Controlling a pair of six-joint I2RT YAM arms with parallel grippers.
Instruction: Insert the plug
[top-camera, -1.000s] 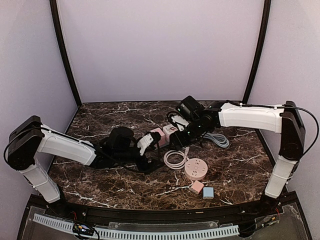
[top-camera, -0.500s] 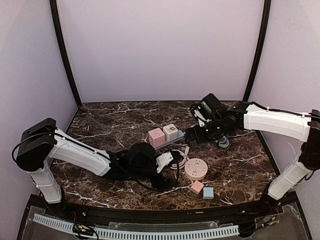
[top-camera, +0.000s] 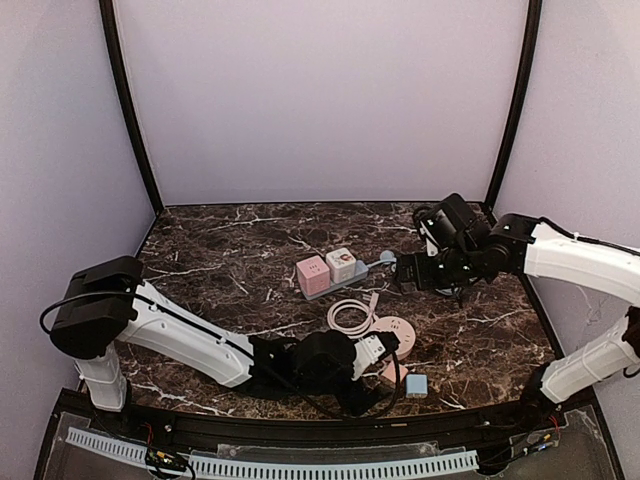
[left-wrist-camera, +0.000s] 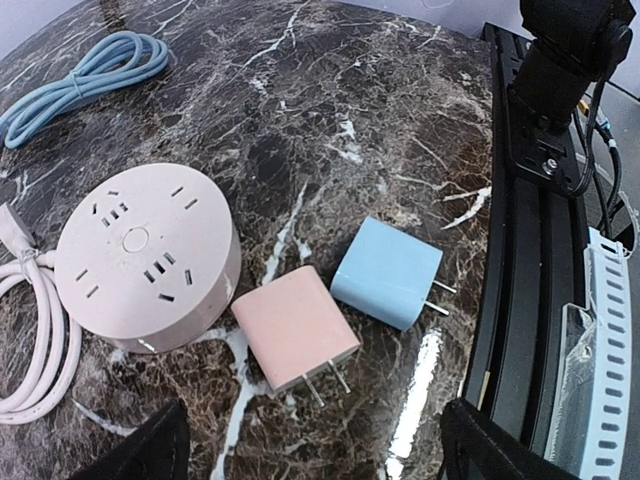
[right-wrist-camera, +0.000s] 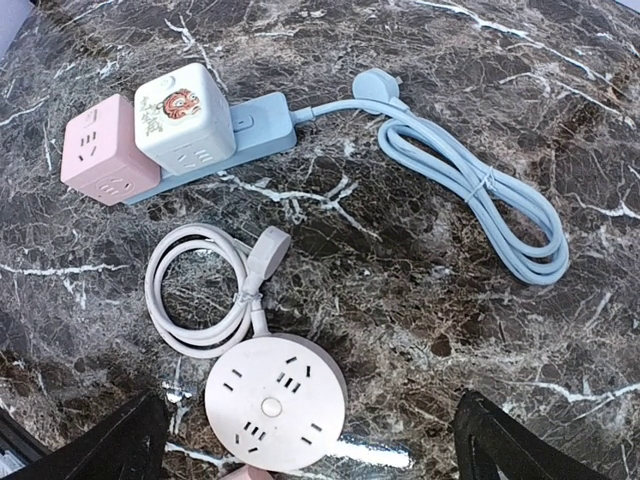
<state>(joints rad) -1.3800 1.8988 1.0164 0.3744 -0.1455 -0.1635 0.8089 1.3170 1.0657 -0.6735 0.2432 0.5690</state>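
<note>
A pink plug (left-wrist-camera: 295, 328) and a light blue plug (left-wrist-camera: 385, 272) lie flat side by side on the marble, prongs pointing at the near edge. A round pink socket (left-wrist-camera: 145, 255) sits just behind them. My left gripper (left-wrist-camera: 315, 455) is open and empty, hovering over the pink plug. In the top view the left gripper (top-camera: 385, 372) covers part of the pink plug, and the blue plug (top-camera: 416, 385) shows beside it. My right gripper (right-wrist-camera: 315, 450) is open and empty, high above the round socket (right-wrist-camera: 275, 400), at the right (top-camera: 410, 272).
A grey-blue power strip (right-wrist-camera: 260, 125) carries a pink cube socket (right-wrist-camera: 100, 150) and a white cube socket (right-wrist-camera: 185, 120); its cable (right-wrist-camera: 480, 190) loops right. The round socket's white cord (right-wrist-camera: 200, 290) is coiled beside it. The black table rail (left-wrist-camera: 530, 260) runs close to the plugs.
My left arm has swept right along the near edge to over the two plugs. My right arm has pulled back to the right, away from the power strip.
</note>
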